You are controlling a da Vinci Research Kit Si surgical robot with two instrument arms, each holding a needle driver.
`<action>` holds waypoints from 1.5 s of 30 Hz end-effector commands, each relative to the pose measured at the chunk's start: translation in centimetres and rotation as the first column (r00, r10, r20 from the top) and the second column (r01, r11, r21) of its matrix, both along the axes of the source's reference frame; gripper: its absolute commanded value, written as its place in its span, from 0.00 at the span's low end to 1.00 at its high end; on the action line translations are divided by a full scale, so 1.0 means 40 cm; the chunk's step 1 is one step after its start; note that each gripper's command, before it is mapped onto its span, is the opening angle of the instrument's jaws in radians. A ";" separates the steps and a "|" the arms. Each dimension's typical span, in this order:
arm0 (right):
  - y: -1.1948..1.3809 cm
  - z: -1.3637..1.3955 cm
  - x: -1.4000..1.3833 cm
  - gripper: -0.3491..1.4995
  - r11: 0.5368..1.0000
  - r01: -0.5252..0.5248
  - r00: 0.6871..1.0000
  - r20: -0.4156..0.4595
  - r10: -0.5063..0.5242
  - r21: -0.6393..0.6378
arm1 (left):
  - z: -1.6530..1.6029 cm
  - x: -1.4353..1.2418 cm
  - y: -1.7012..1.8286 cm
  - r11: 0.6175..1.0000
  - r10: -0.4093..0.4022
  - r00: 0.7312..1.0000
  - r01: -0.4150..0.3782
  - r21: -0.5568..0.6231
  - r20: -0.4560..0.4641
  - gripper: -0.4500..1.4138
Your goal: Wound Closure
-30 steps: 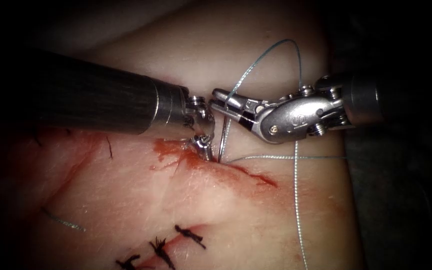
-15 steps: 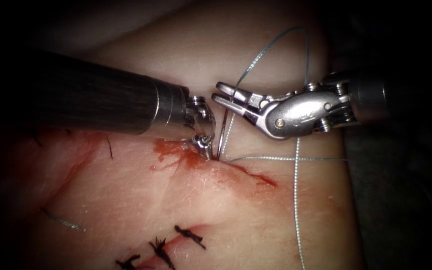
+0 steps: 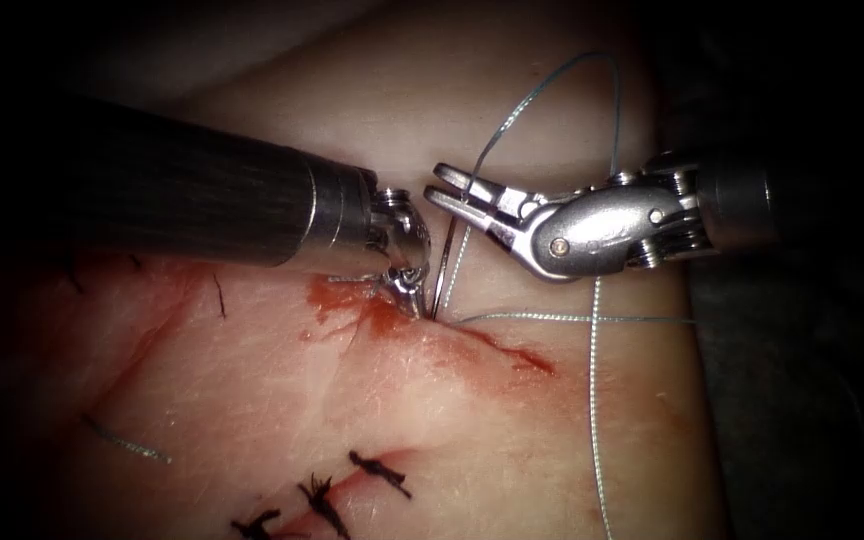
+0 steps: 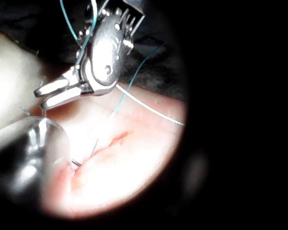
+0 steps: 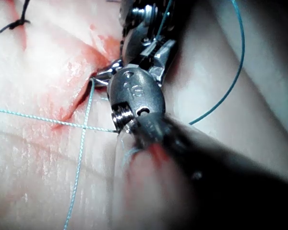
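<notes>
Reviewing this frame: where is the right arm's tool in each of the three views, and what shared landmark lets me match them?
Endoscope view: the right arm's tool enters from the picture's right, jaws open above the cut, holding nothing.
Left wrist view: the same tool hangs over the cut.
Right wrist view: its wrist sits close up.
Shared landmark: the cut, with the thread crossing beside it.
</notes>
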State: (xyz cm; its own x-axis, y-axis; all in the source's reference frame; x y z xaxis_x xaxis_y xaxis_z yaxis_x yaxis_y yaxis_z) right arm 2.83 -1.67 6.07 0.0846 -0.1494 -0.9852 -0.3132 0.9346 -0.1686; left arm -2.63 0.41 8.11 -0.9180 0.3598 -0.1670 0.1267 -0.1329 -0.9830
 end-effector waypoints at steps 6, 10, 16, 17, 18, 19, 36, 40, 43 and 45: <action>0.0005 0.0010 0.0011 0.00 0.998 -0.014 1.000 -0.016 0.015 0.054 | 0.0012 -0.0012 -0.0002 1.000 -0.005 1.000 0.005 -0.001 0.001 0.00; 0.0010 0.0007 0.0003 0.00 0.989 -0.018 0.999 -0.044 0.025 0.146 | 0.0012 -0.0013 -0.0002 1.000 -0.009 1.000 0.009 -0.001 0.000 0.00; 0.0001 0.0014 0.0004 0.00 0.977 -0.066 0.996 -0.044 0.076 0.204 | 0.0010 -0.0012 -0.0003 1.000 -0.008 1.000 0.008 -0.001 0.001 0.00; 0.0001 0.0014 0.0004 0.00 0.975 -0.076 0.995 -0.042 0.087 0.208 | 0.0009 -0.0012 -0.0003 1.000 -0.008 1.000 0.008 -0.001 0.001 0.00; 0.0001 0.0014 0.0004 0.00 0.973 -0.086 0.994 -0.040 0.097 0.213 | 0.0009 -0.0012 -0.0003 1.000 -0.008 1.000 0.008 -0.001 0.001 0.00; 0.0001 0.0014 0.0003 0.00 0.971 -0.101 0.993 -0.036 0.111 0.218 | 0.0009 -0.0012 -0.0003 1.000 -0.009 1.000 0.009 -0.001 0.001 0.00; 0.0041 0.0034 -0.0012 0.00 0.971 -0.122 0.991 -0.025 0.130 0.207 | 0.0006 -0.0013 -0.0001 1.000 -0.009 1.000 0.009 0.001 0.001 0.00; 0.0031 0.0028 -0.0006 0.00 0.963 -0.122 0.990 -0.035 0.134 0.239 | 0.0006 -0.0013 -0.0001 1.000 -0.009 1.000 0.009 0.001 0.001 0.00; 0.0021 0.0022 0.0000 0.00 0.956 -0.122 0.989 -0.046 0.139 0.266 | 0.0005 -0.0013 -0.0001 1.000 -0.009 1.000 0.009 0.001 0.001 0.00; 0.0017 0.0018 0.0004 0.00 0.952 -0.122 0.989 -0.050 0.142 0.282 | 0.0005 -0.0013 -0.0001 1.000 -0.009 1.000 0.009 0.001 0.001 0.00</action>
State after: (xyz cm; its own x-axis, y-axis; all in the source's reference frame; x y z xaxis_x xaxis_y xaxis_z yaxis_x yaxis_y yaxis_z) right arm 2.77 -1.58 6.11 0.0127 0.1481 -0.9889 -0.4413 0.8883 0.1274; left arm -2.63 0.42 8.08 -0.9145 0.3682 -0.1675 0.1263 -0.1334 -0.9830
